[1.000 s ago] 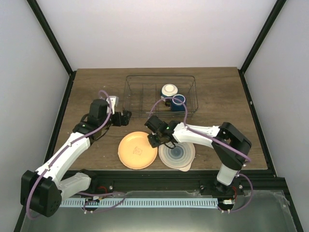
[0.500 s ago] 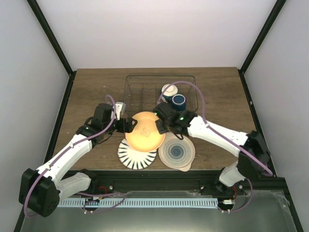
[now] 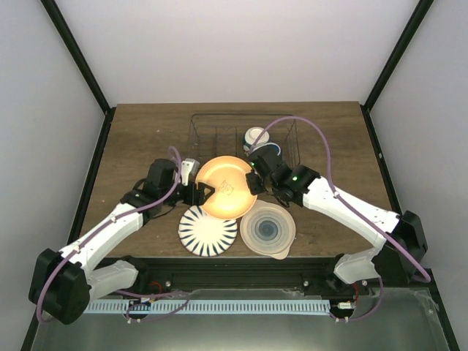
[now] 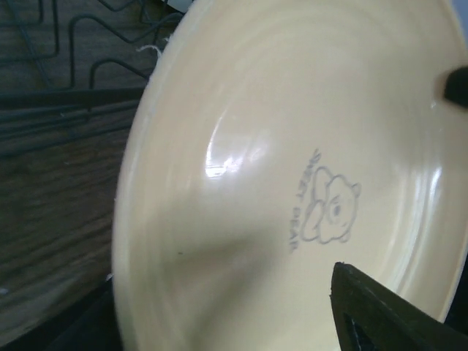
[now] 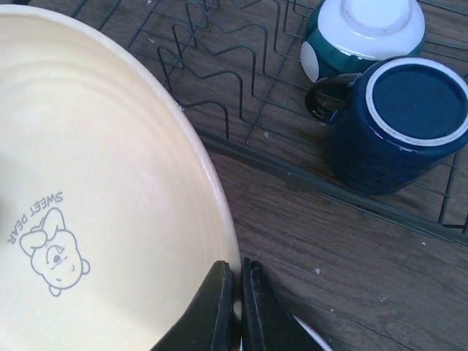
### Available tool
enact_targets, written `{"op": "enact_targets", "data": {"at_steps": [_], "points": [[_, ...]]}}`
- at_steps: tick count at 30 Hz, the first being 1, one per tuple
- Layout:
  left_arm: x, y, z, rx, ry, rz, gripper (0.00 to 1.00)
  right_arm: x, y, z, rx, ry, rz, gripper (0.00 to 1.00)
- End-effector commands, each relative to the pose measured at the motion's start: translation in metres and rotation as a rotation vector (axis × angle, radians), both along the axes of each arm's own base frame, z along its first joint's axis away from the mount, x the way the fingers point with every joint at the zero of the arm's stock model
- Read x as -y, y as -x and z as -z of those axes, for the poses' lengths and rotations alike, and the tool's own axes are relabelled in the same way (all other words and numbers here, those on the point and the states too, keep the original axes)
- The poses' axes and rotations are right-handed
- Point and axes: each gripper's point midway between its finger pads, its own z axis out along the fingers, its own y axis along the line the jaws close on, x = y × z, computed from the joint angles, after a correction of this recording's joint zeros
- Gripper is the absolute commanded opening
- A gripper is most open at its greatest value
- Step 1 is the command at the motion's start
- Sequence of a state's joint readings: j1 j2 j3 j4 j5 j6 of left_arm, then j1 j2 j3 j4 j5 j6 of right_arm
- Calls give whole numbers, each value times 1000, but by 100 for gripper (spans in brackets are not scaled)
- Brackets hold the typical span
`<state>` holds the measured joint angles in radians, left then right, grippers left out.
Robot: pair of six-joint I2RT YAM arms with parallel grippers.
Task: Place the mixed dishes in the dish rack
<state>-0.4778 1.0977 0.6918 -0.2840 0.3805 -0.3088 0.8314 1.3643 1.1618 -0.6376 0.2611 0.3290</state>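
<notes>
since it likely had to be stood between wire dividers [image 5: 219, 66], the orange plate [image 3: 227, 186] was held slightly tilted just before the dish rack [image 3: 208, 146], its rim pinched in the right jaws; whether the left jaws, beside its other edge, gripped could not be told.

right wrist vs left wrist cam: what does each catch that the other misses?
Right wrist only: the dark blue mug and small white bowl, both upside down inside the dish rack, plus the right fingers pinched on the rim of the orange plate. Left wrist only: a left finger at the lower right corner. Both: the plate's face with its bear print, some rack wires, and the wooden table.
</notes>
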Motion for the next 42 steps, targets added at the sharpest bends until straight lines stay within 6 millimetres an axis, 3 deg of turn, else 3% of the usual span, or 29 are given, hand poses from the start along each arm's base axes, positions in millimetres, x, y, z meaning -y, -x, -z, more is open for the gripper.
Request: {"op": "enact_targets", "data": {"at_steps": [1, 5, 10, 13, 17, 22, 24, 32, 34, 36, 42], "points": [[16, 5, -13, 17, 90, 67, 61, -3, -7, -13, 49, -36, 4, 1], [20, 9, -15, 12, 121, 88, 43, 2, -8, -15, 68, -46, 14, 1], [26, 14, -16, 3, 165, 122, 32, 4, -9, -22, 92, -83, 5, 1], [27, 16, -19, 13, 177, 129, 23, 5, -10, -16, 82, -73, -1, 3], [27, 18, -32, 70, 209, 137, 0, 1, -8, -8, 78, -94, -24, 5], [24, 21, -40, 119, 243, 129, 0, 0, -7, -5, 76, -115, -35, 8], [24, 21, -40, 121, 242, 125, 0, 1, -7, -2, 73, -110, -32, 14], [20, 19, -43, 156, 232, 110, 0, 16, -1, -11, 72, -223, -63, 64], [19, 19, -47, 176, 230, 112, 0, 32, 2, -12, 72, -300, -90, 68], [20, 20, -52, 191, 237, 118, 0, 35, 6, -10, 62, -331, -120, 68], [26, 21, -60, 216, 264, 157, 0, 15, 21, -1, 10, -428, -266, 65]]}}
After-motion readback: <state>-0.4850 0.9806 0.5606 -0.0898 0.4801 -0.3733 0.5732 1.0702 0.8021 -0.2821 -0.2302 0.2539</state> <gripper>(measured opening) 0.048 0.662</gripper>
